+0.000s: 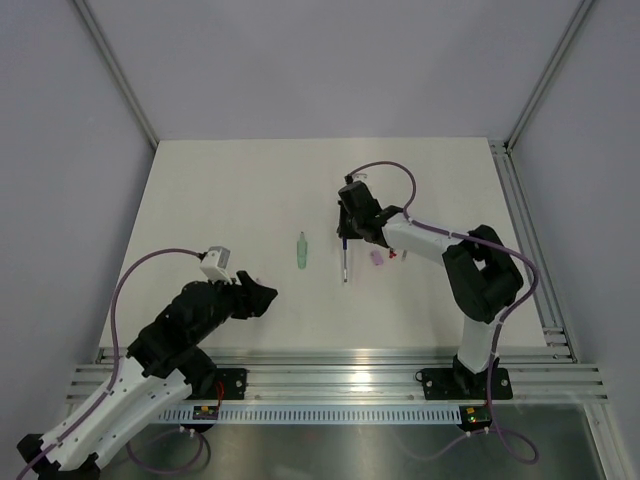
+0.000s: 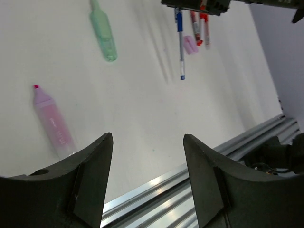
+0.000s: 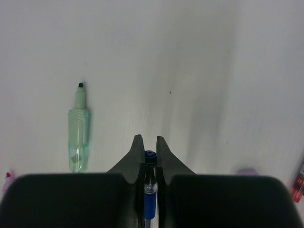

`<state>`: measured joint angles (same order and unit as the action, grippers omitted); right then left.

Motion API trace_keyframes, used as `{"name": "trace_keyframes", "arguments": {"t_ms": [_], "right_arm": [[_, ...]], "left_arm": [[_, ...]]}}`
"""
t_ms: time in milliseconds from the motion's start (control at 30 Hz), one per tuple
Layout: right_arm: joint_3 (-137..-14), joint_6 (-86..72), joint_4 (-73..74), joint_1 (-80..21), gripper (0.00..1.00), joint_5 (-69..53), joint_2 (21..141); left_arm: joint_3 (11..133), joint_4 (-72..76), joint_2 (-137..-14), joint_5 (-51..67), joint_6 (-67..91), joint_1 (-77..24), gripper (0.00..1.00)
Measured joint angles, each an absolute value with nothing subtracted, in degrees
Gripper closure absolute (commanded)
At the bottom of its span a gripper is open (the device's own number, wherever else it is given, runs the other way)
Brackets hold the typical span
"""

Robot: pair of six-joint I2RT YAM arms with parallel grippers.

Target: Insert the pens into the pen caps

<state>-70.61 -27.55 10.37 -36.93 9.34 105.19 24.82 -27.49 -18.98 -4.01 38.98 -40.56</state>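
My right gripper [image 3: 147,138] is shut on one end of a slim blue pen [image 3: 150,183]. In the top view this pen [image 1: 345,262] points toward the near edge from the right gripper [image 1: 345,238], at mid-table. A pale green stubby pen with a narrow nib [image 1: 302,250] lies to its left. To its right lie a small pale pink cap [image 1: 377,257] and red pens [image 2: 200,23]. A pale pink stubby pen [image 2: 52,121] lies on the table beyond the left finger of my left gripper [image 2: 147,137]. That gripper is open with nothing between its fingers.
Aluminium rails [image 1: 350,360] run along the table's near edge, just under the left gripper [image 1: 262,297]. Grey walls with metal posts enclose the white table [image 1: 230,190]. Another rail [image 1: 530,250] borders its right side.
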Motion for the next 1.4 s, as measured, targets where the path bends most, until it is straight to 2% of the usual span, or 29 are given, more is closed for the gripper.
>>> {"name": "trace_keyframes", "arguments": {"t_ms": [300, 400, 567, 700, 833, 1000, 1067, 1167, 1233, 1333, 1400], "right_arm": [[-77.82, -23.92, 14.96, -35.46, 0.82, 13.04, 115.48], [-77.89, -23.66, 16.43, -34.85, 0.72, 13.58, 116.11], [-78.08, -23.64, 17.04, -34.59, 0.48, 14.24, 116.11], [-78.04, -23.35, 18.04, -34.59, 0.46, 14.06, 115.22], [-75.79, -23.31, 17.87, -34.57, 0.46, 12.71, 109.34], [-66.94, -23.73, 13.63, -34.54, 0.61, 9.32, 94.43], [-64.07, -24.23, 10.9, -34.76, 0.61, 6.68, 90.43], [-64.36, -24.29, 9.23, -36.64, 0.56, 5.61, 90.94], [-66.24, -24.16, 9.78, -39.66, 0.48, 5.91, 94.02], [-71.02, -23.92, 11.64, -45.21, 0.39, 6.87, 100.84], [-73.8, -23.99, 13.26, -48.49, 0.36, 7.9, 105.12]], "left_arm": [[22.68, -30.44, -22.68, -14.61, 41.95, -40.56, 0.34], [22.59, -30.55, -24.8, -16.99, 42.52, -40.56, 0.33], [22.35, -29.47, -28.73, -17.89, 42.5, -40.56, 0.32], [23.03, -26.83, -34.76, -17.78, 41.87, -40.56, 0.32], [27.09, -24.14, -44.1, -17.56, 40.23, -40.56, 0.32], [34.33, -19.51, -55.27, -16.86, 38.59, -40.56, 0.34], [35.46, -16.34, -57.28, -15.66, 38.46, -40.56, 0.34], [35.0, -13.85, -56.21, -13.96, 38.52, -40.56, 0.35], [34.17, -13.02, -53.3, -13.06, 38.59, -40.56, 0.35], [32.75, -14.61, -45.01, -12.19, 38.57, -40.56, 0.34], [32.91, -17.06, -37.26, -12.16, 38.0, -40.56, 0.34]]}}
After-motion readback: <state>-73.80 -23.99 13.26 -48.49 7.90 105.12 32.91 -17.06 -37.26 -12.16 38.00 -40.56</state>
